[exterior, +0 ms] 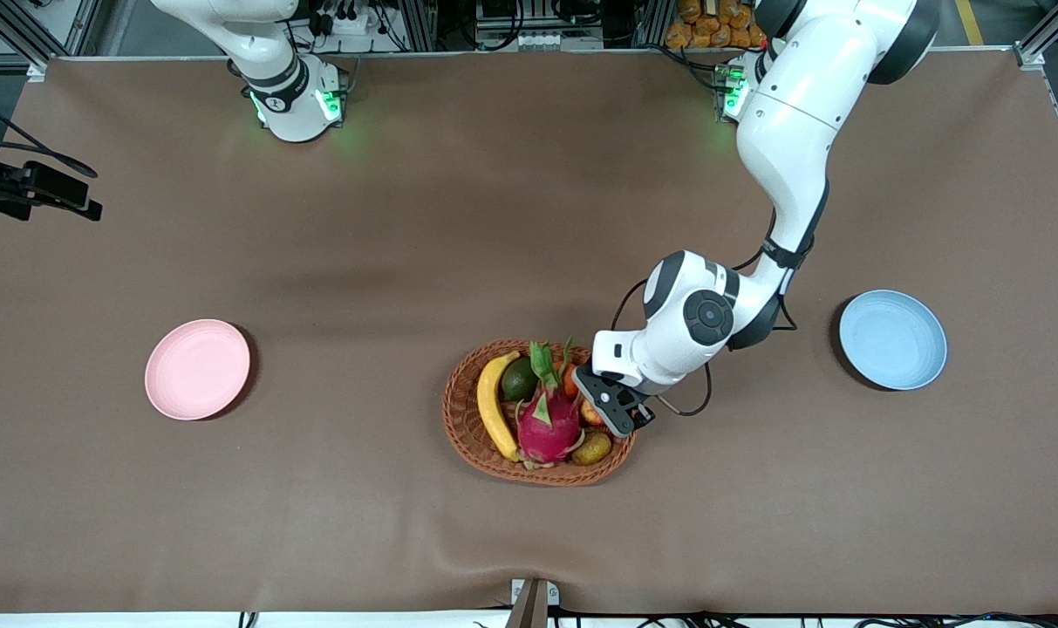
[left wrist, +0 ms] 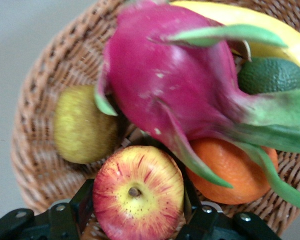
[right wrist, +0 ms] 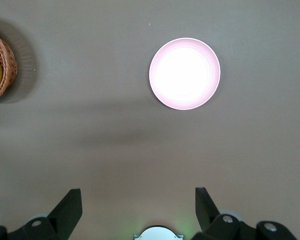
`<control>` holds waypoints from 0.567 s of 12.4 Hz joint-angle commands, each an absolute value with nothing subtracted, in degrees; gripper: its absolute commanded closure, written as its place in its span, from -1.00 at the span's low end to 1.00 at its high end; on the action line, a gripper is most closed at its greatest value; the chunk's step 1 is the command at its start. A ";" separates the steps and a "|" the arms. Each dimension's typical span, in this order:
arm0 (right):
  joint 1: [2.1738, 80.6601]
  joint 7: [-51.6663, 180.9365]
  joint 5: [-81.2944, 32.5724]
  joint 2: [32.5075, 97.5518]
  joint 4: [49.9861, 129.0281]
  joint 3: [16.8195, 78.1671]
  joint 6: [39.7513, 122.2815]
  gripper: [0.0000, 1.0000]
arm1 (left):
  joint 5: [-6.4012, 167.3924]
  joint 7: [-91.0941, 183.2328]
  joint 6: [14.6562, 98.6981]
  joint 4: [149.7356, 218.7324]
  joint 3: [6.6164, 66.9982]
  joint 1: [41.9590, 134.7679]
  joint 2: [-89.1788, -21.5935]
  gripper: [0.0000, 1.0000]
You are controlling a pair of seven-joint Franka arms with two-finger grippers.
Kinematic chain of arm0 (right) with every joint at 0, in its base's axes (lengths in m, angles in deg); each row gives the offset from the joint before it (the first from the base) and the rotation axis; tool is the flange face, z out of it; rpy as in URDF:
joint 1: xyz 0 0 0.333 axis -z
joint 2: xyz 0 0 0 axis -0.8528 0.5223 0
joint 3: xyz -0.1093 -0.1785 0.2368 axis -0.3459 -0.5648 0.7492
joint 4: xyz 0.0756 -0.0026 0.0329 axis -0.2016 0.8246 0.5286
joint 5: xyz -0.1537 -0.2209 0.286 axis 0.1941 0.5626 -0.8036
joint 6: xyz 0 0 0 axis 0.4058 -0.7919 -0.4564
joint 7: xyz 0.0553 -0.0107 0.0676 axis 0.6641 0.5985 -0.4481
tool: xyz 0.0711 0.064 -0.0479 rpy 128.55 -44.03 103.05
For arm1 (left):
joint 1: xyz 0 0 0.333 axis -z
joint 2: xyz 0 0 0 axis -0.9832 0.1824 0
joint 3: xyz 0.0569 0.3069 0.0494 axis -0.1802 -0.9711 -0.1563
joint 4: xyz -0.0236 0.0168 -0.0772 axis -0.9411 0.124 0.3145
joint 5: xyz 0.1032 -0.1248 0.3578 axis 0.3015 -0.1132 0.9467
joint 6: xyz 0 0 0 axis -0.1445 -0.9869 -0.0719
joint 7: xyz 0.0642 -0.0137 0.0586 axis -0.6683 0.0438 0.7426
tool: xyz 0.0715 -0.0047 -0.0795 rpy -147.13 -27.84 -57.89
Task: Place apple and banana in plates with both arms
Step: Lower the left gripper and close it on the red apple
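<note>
Table: brown cloth (exterior: 529,218), wicker basket (exterior: 467,419) mid-table.
Left gripper (left wrist: 137,215): I see fingers straddling the apple (left wrist: 137,197) in the basket.
Right gripper (right wrist: 138,210): spread, waiting high.
Banana (exterior: 494,406): in basket.
Plates: pink (exterior: 197,368), blue (exterior: 892,339), bare.

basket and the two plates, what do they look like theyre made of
The basket looks like woven wicker or rattan: brown strands in a visible weave, slightly glossy. The pink plate and the blue plate look like moulded plastic or similar composite: smooth, uniform pastel colour, matte; ceramic can't be ruled out.
</note>
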State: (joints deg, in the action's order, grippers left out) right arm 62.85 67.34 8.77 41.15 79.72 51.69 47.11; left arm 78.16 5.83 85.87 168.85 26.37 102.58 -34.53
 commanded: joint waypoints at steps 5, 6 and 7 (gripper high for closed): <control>63.70 67.38 7.65 41.21 79.61 52.42 46.96 -1.00 | 77.45 5.52 74.89 170.65 25.95 100.85 -42.85 0.40; 63.35 67.38 7.65 41.21 79.69 52.42 46.96 -1.00 | 77.36 5.78 72.08 170.92 25.95 100.15 -44.34 0.43; 62.83 67.47 7.65 41.21 80.30 52.50 47.13 -1.00 | 77.36 5.95 69.44 170.83 25.95 98.23 -45.40 0.43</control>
State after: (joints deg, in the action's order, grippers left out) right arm 62.81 67.33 8.71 41.16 79.83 51.86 47.10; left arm 78.16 6.03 73.87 168.82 26.09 100.69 -41.48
